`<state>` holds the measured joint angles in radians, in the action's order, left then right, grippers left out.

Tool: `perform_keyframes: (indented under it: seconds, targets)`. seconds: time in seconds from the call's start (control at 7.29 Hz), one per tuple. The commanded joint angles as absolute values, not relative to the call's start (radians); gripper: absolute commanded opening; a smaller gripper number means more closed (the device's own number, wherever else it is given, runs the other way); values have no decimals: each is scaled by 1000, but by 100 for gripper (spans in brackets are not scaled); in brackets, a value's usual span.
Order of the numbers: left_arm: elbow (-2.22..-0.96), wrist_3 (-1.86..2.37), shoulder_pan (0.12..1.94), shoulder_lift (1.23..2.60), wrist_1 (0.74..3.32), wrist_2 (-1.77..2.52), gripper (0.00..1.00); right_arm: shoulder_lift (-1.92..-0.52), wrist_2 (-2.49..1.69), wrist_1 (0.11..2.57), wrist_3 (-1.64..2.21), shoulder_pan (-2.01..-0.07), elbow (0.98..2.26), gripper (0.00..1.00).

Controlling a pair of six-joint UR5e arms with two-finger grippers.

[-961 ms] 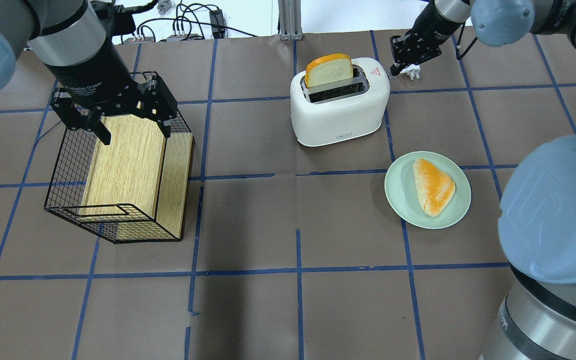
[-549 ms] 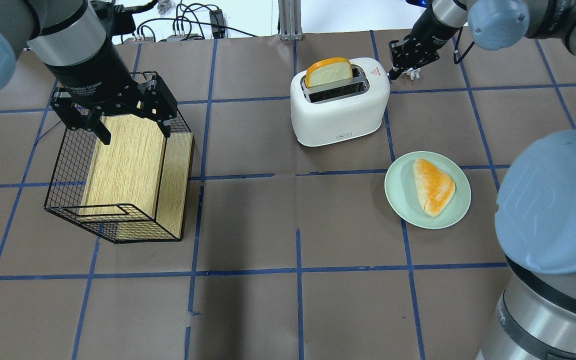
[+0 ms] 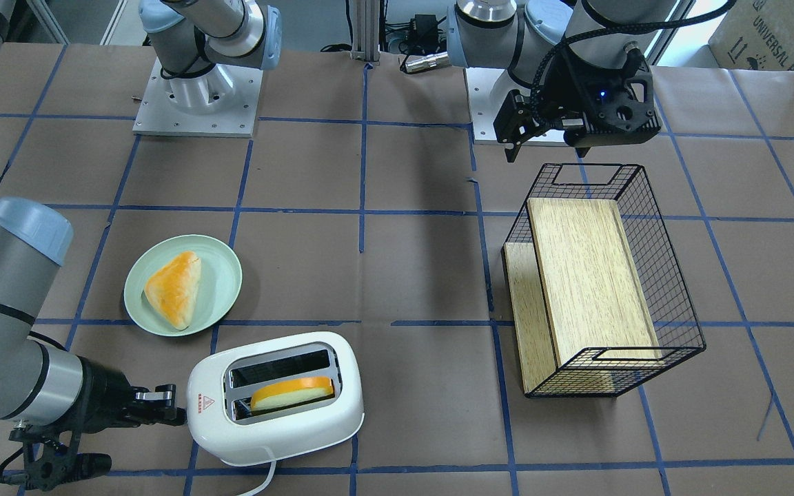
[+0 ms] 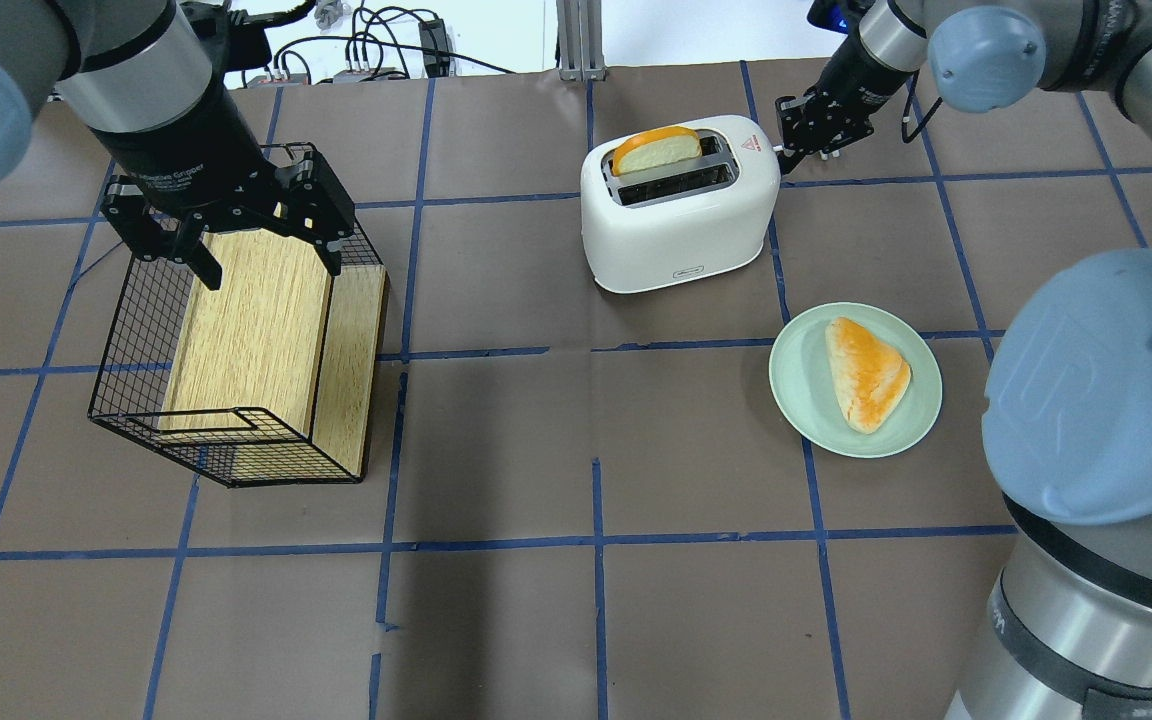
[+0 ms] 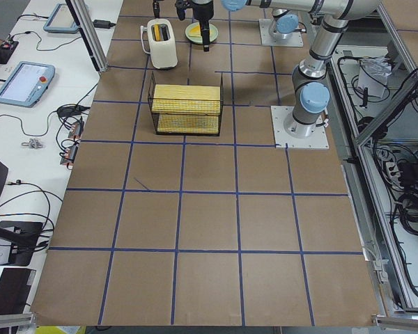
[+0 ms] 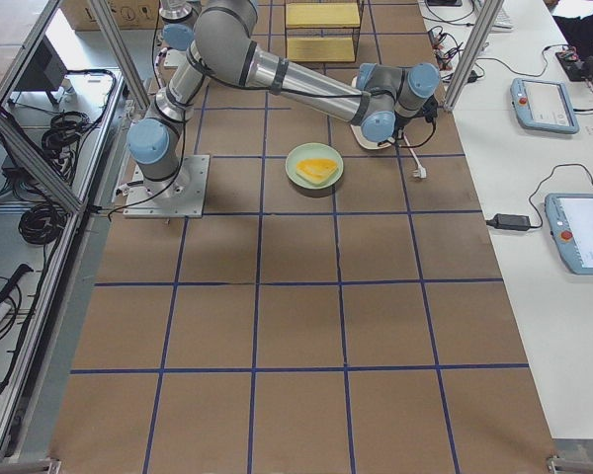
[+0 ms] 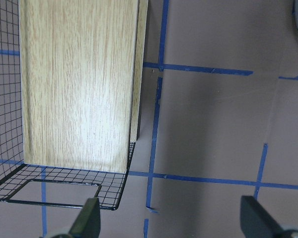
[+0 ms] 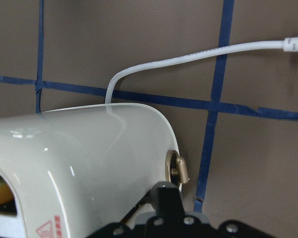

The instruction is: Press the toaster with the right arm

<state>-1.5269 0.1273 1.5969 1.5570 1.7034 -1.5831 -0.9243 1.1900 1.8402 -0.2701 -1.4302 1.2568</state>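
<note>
The white toaster (image 4: 676, 215) stands at the table's far middle, and shows in the front view (image 3: 314, 427) too. An orange-crusted bread slice (image 4: 654, 150) sits low in its far slot. My right gripper (image 4: 784, 143) is shut, its tip against the toaster's right end just below the red triangle (image 4: 748, 144). In the front view the right gripper (image 3: 171, 411) touches that same end. The right wrist view shows the toaster (image 8: 79, 148), its small side knob (image 8: 178, 168) and the white cord (image 8: 188, 54). My left gripper (image 4: 226, 235) is open and empty above the wire basket.
A black wire basket (image 4: 126, 340) with a wooden board (image 4: 256, 320) in it lies at the left. A pale green plate (image 4: 796, 400) with a pastry (image 4: 866, 372) sits in front of the toaster, to its right. The toaster's plug lies behind my right gripper.
My right gripper has moved in and down against the toaster's right end. The bread slice has sunk lower into its slot. The left arm has not moved.
</note>
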Motion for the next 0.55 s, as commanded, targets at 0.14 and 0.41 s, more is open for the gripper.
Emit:
perform_keyframes:
  seconds: [0.14,0.41]
  targets:
    - [-1526,127,1597,1557,1704,-1583,100,-901,1189,1842,-270,-1431,1247,6]
    - [-1528,127,1597,1557,1704,-1583,100,-899,1189,1845,-271,-1431,1246,6]
